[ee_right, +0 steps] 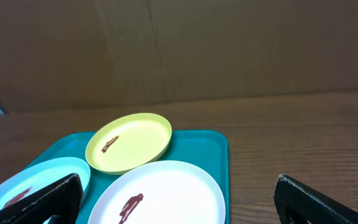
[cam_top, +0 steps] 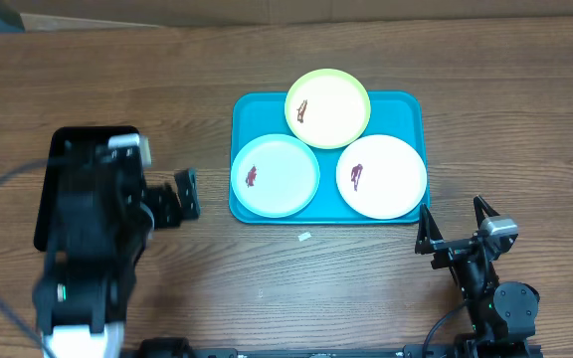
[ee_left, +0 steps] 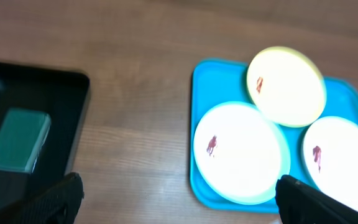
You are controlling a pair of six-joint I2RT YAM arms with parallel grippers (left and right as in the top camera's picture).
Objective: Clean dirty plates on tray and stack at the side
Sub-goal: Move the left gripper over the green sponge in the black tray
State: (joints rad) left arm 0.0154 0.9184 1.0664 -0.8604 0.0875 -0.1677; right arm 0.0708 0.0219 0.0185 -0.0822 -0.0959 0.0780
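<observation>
Turquoise tray [cam_top: 413,107] lies mid-tabletop [cam_top: 167,80] in the overhead view. It carries a yellow-green plate [cam_top: 328,107] at the far side, with a bluish-white plate [cam_top: 277,177] and a white plate [cam_top: 382,177] nearer the robot. Each is smeared reddish-brown, so cleaning looks unstarted. The left tool [cam_top: 188,194] and right tool [cam_top: 453,214] gape wide, empty.

The left wrist view shows a black tray [ee_left: 73,93] holding a green sponge-like pad [ee_left: 17,138]. Fetching it seems the next need.

The right wrist view looks over the white plate, which is nearest to it.
</observation>
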